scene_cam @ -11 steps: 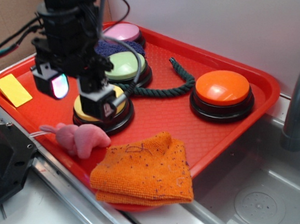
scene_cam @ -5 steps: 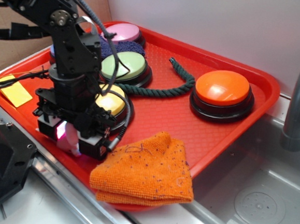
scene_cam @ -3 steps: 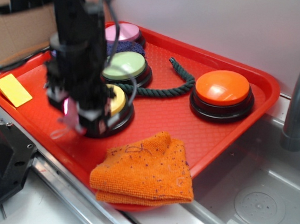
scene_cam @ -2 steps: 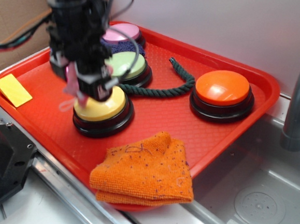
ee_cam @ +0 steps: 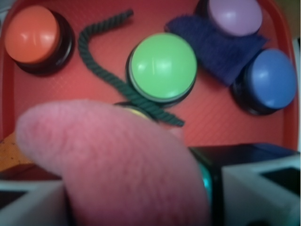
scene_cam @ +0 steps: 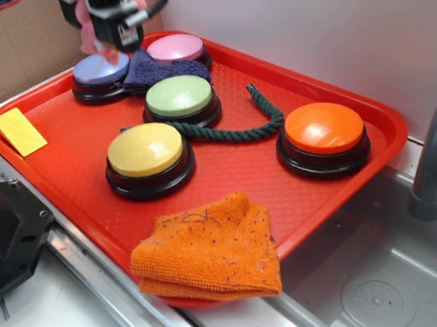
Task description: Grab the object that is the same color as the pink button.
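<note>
Since the frame just before, the arm has risen and swung back toward the far left corner of the tray [scene_cam: 373, 119], carrying the pink plush toy [scene_cam: 88, 18] away from above the yellow button [scene_cam: 145, 149]. The claw [scene_cam: 101, 14] now hangs high at the top left edge of the exterior view, pointing downward, closed on the plush toy, which bulges out between its jaws and fills the lower half of the wrist view [ee_cam: 117, 160]. Only the arm's end and some cables show; the rest is out of frame.

Just below the claw sit the lavender-blue button [scene_cam: 101, 69] and a dark blue cloth [scene_cam: 162, 67], with the pink button [scene_cam: 177, 48] just beyond to its right. The green button [scene_cam: 179, 96] and dark rope [scene_cam: 264, 114] lie farther right, the orange button [scene_cam: 324, 128] well beyond. The orange cloth [scene_cam: 212, 250] lies far off at the tray's near edge.
</note>
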Robot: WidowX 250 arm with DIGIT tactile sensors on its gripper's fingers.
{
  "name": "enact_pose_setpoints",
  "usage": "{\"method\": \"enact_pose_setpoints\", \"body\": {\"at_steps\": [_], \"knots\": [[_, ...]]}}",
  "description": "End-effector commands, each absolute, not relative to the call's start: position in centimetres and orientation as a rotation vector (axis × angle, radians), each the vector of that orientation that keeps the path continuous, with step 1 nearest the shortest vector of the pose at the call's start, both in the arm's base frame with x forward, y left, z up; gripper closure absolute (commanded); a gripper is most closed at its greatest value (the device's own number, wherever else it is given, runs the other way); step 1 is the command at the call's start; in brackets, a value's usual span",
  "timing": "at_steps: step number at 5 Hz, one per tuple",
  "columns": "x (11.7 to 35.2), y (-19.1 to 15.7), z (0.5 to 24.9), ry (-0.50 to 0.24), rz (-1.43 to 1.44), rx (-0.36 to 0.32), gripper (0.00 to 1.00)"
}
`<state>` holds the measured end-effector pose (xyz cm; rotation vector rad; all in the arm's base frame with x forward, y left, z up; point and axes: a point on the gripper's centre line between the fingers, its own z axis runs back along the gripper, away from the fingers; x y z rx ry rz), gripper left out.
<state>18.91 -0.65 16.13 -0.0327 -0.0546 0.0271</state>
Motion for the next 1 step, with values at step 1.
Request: {"method": "enact_pose_setpoints", "body": {"at_steps": [1], "knots": [[19.01, 2.33, 18.41, -0.153, 0.095, -0.018, 1.00]]}}
